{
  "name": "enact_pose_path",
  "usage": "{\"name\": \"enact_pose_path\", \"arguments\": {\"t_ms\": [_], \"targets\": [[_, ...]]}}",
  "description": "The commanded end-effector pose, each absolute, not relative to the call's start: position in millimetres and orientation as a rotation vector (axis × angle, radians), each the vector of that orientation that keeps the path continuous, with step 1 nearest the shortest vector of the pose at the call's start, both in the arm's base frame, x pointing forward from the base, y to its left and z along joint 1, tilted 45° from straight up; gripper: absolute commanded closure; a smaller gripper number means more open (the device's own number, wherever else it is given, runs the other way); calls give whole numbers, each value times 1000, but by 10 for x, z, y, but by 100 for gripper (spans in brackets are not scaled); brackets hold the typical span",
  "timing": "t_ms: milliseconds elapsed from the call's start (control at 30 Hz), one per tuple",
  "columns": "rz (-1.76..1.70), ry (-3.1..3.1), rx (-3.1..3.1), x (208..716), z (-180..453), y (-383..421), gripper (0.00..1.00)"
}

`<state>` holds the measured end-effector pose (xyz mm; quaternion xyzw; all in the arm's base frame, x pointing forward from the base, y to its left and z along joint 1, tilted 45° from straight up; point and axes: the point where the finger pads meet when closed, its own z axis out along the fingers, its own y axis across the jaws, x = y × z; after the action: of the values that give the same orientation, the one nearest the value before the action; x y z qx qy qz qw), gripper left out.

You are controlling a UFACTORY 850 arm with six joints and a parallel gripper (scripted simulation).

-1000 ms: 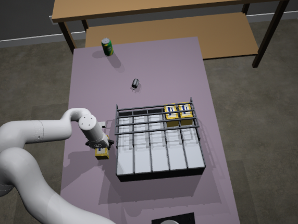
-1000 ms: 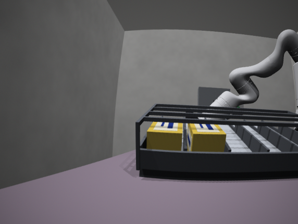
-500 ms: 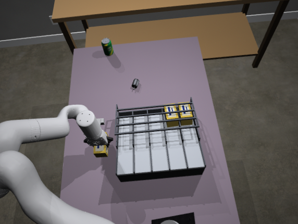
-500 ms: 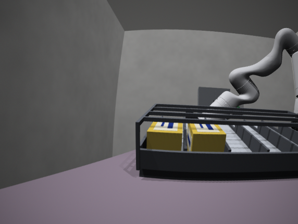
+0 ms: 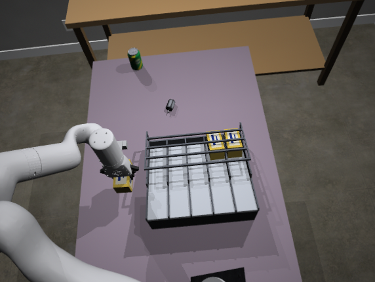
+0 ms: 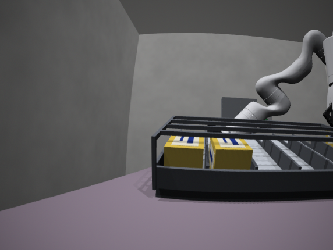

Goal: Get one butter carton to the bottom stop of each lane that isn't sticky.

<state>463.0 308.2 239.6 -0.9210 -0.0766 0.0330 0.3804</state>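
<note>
claw gripping a butter carton left of the shelf, two cartons at the stop

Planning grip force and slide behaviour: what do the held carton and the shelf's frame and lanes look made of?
The butter carton in the hand looks like matte printed cardboard: flat yellow faces, crisp edges. The shelf's frame looks like dark painted metal: thin straight bars, dull sheen. Its lanes look like pale smooth plastic or rollers; faint cross-bands show, but it's uncertain.
</note>
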Motion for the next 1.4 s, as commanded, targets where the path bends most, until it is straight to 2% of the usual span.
{"name": "enact_pose_path", "arguments": {"t_ms": [0,200,433,467,567,867,1000,1033,1233,1367], "targets": [[63,-219,-2350,4725,2905,2595,100],[63,-219,-2350,4818,3475,2041,100],[63,-219,-2350,4819,3488,2029,100],[55,-217,-2353,4724,2973,1558,100],[55,-217,-2353,4710,2904,1468,100],[55,-217,-2353,4546,2095,619,100],[55,-217,-2353,4546,2095,619,100],[63,-220,-2352,4448,1730,208,100],[63,-220,-2352,4374,1315,-264,100],[63,-220,-2352,4369,1273,-312,100]]}}
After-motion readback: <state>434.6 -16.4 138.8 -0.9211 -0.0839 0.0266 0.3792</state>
